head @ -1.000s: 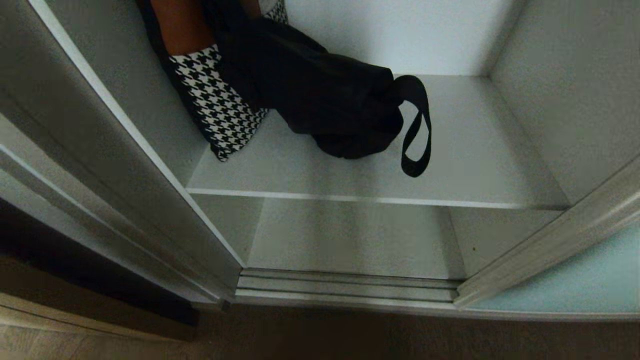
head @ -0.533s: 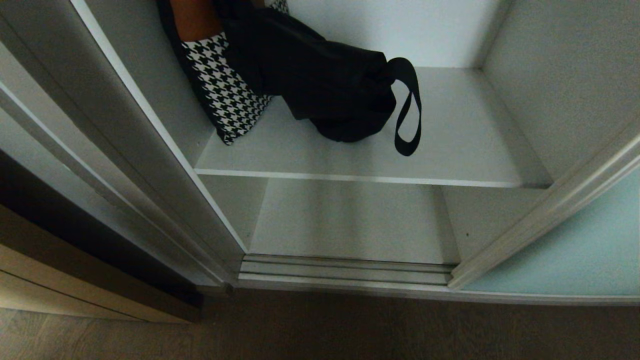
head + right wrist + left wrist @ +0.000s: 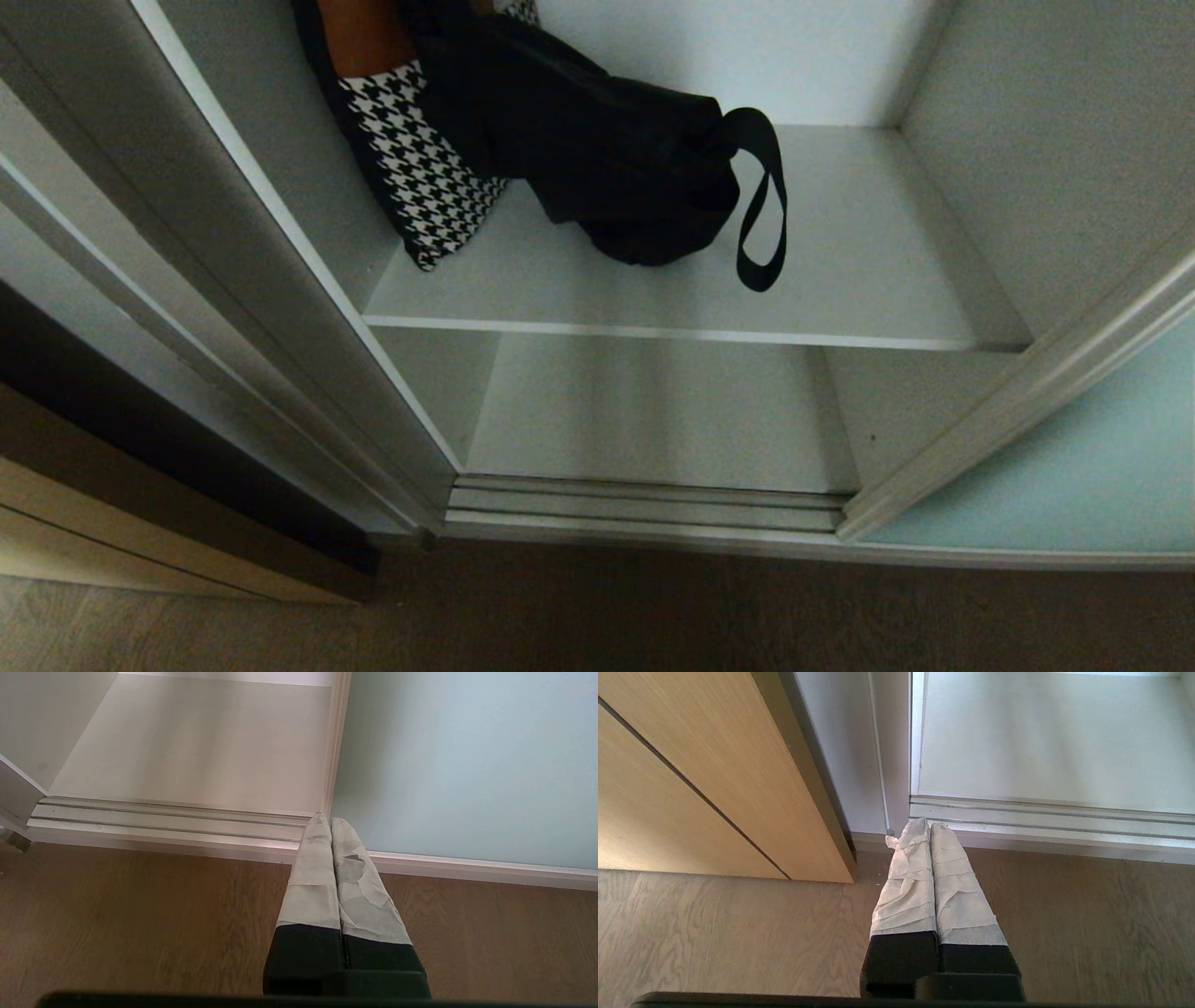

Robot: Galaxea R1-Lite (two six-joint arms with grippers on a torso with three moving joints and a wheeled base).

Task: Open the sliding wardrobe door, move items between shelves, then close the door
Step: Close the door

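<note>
Meanwhile, the whole head view had shifted from a second before and then settled: the camera moved, not the bag (image 3: 597, 159) or the houndstooth piece (image 3: 420, 177), which lay touching on the shelf (image 3: 868, 271), well above and beyond both grippers. The left gripper (image 3: 930, 828) and right gripper (image 3: 330, 822), fingers pressed together and empty, hung low over the floor (image 3: 117, 914) before the track (image 3: 163, 816). The door (image 3: 467, 765) stood slid aside just beyond the right gripper, so item moving likely came next.
</note>
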